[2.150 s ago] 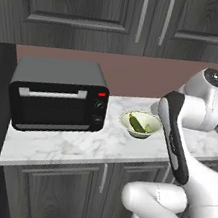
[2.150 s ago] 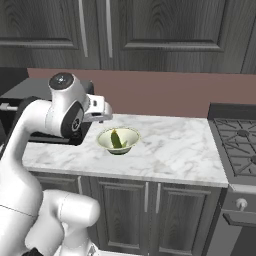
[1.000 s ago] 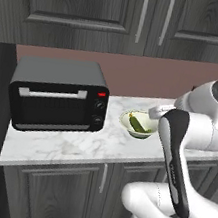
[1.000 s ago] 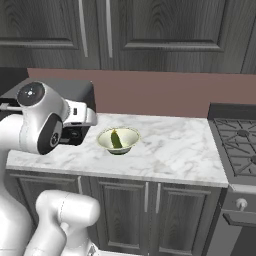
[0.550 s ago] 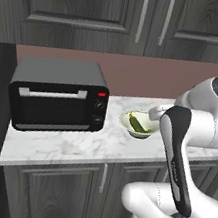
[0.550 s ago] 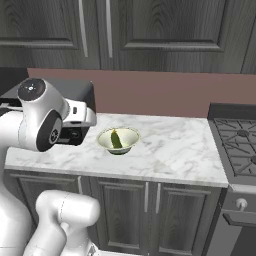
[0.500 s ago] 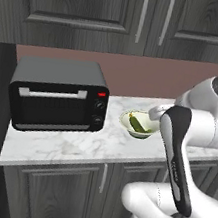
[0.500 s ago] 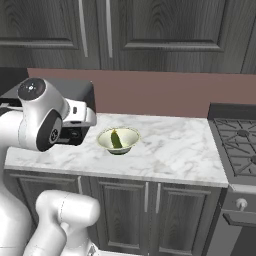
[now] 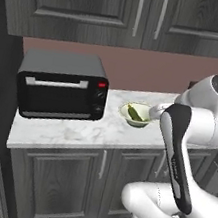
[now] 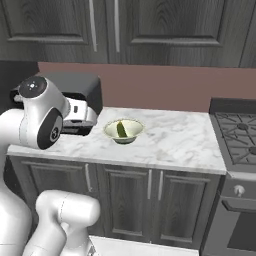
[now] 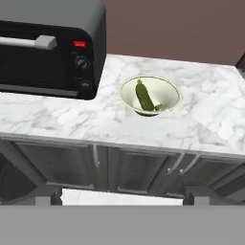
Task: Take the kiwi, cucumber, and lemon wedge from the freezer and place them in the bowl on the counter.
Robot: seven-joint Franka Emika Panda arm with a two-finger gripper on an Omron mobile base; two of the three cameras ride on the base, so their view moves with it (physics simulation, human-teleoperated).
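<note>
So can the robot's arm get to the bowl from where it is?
Probably yes. The bowl sits in the open on the counter, beside the toaster oven, with nothing over it. The cucumber already lies inside.

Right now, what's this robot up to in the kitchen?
It is gathering produce into a bowl on the marble counter, beside a black toaster oven. The cucumber already lies in the bowl, with something small and pale green next to it. The arm is drawn back from the counter and carries nothing.
</note>
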